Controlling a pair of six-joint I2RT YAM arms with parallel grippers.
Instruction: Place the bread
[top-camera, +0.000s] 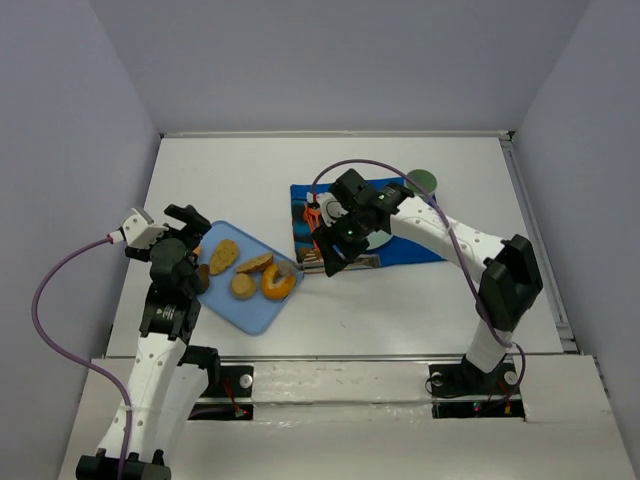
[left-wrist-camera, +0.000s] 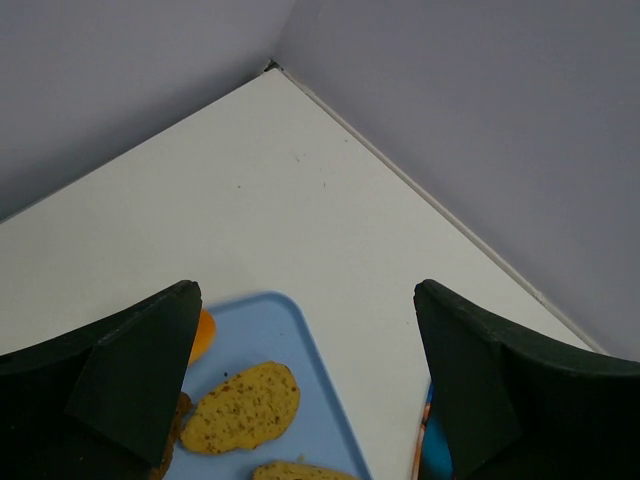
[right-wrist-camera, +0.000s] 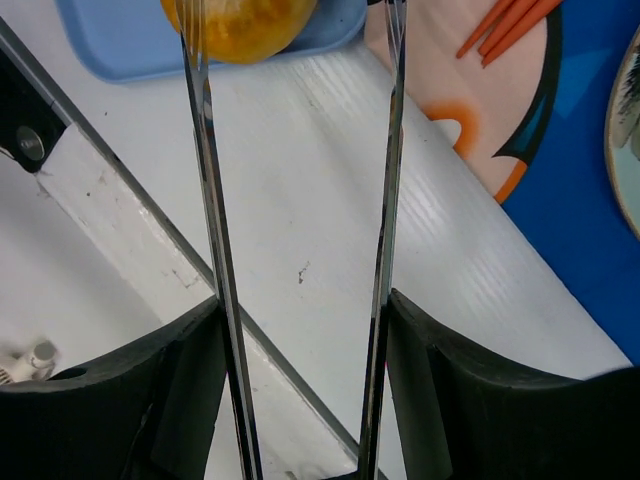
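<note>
The bread (top-camera: 277, 283), a glossy orange-golden ring, lies on the right end of the blue tray (top-camera: 255, 315). In the right wrist view the bread (right-wrist-camera: 240, 22) sits at the top edge on the tray (right-wrist-camera: 120, 40). My right gripper (top-camera: 335, 250) (right-wrist-camera: 305, 310) is shut on metal tongs (right-wrist-camera: 205, 180), whose two arms stand apart and reach to the bread; their tips are out of view. My left gripper (top-camera: 165, 222) (left-wrist-camera: 307, 300) is open and empty above the tray's left end (left-wrist-camera: 260, 330).
On the tray also lie a flat oval golden piece (top-camera: 223, 255) (left-wrist-camera: 240, 405), a small tan bun (top-camera: 243, 285) and another slice (top-camera: 255, 263). A blue picture mat (top-camera: 400, 245) with a plate and a green disc (top-camera: 422, 181) lies behind my right arm. Walls enclose the table.
</note>
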